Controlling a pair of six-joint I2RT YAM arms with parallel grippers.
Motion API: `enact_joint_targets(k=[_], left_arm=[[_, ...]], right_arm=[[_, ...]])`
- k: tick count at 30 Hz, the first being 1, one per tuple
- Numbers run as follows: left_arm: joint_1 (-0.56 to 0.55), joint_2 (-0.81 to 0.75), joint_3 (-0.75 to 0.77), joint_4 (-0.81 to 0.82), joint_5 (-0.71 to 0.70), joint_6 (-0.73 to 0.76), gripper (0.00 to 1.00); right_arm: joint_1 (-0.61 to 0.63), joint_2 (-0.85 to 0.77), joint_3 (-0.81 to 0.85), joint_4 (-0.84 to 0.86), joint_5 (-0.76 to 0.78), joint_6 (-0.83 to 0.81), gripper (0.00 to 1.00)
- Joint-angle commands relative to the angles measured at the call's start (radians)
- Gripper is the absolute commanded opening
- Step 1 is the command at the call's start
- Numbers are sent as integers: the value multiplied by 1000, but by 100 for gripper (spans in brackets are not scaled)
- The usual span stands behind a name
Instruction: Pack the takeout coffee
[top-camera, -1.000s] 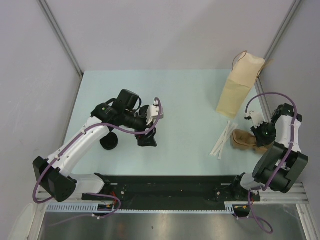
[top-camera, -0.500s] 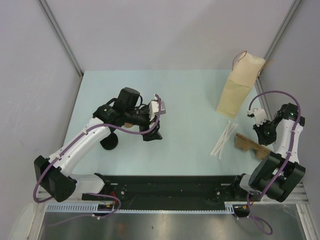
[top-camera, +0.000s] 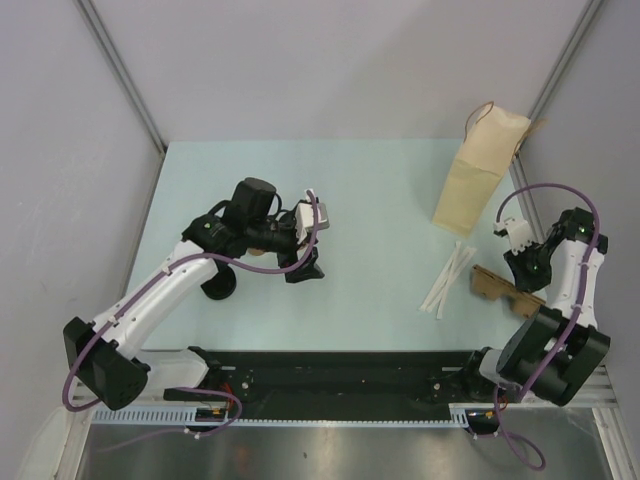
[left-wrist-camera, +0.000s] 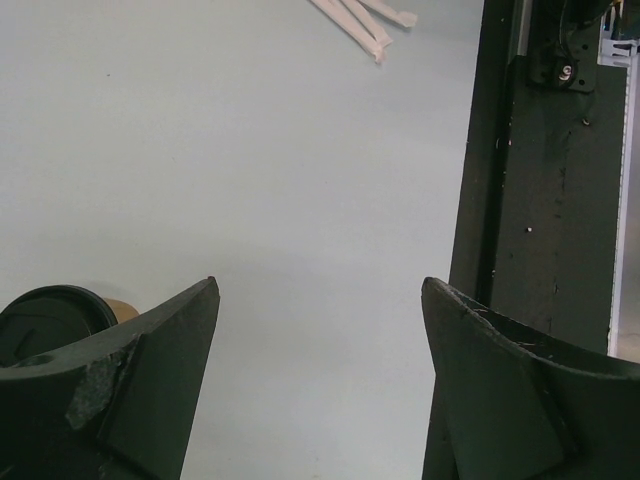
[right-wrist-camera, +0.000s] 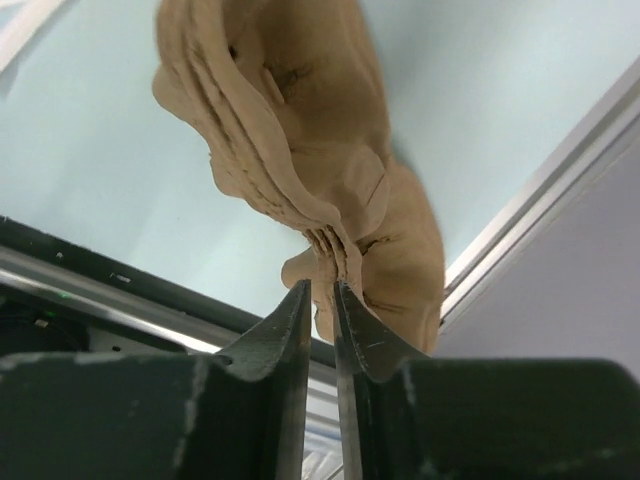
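Note:
Two takeout coffees, tan paper cups with black lids (top-camera: 218, 285), stand left of centre, one beside my left forearm and one mostly hidden under it. In the left wrist view one cup (left-wrist-camera: 50, 310) shows behind the left finger, outside the jaws. My left gripper (top-camera: 303, 268) (left-wrist-camera: 320, 282) hovers wide open over bare table with nothing between its fingers. At the right edge my right gripper (top-camera: 515, 282) (right-wrist-camera: 321, 284) has its jaws a narrow slit apart. The layered rim of the brown pulp cup tray (right-wrist-camera: 290, 120) sits right at its tips. The tray (top-camera: 490, 283) is tipped up on edge.
A tall tan paper bag (top-camera: 478, 175) with string handles stands upright at the back right. White straws (top-camera: 447, 278) (left-wrist-camera: 360, 14) lie between the bag and the tray. A black rail (top-camera: 330, 375) (left-wrist-camera: 540, 200) runs along the near edge. Grey walls enclose the table.
The tray has gone from lying flat to standing on edge as the right gripper rose. The left gripper lifted and shifted slightly right, staying open.

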Motion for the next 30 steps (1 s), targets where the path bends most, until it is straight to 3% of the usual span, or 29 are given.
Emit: enact_joint_targets(k=[1, 6, 30], left_arm=[[-5, -29, -7, 30, 7, -11, 88], [-5, -29, -7, 31, 4, -11, 88], [-5, -26, -4, 33, 2, -16, 88]], right_arm=[[-52, 101, 94, -49, -34, -4, 21], [-80, 153, 140, -115, -53, -35, 27], [-77, 218, 140, -35, -10, -4, 20]])
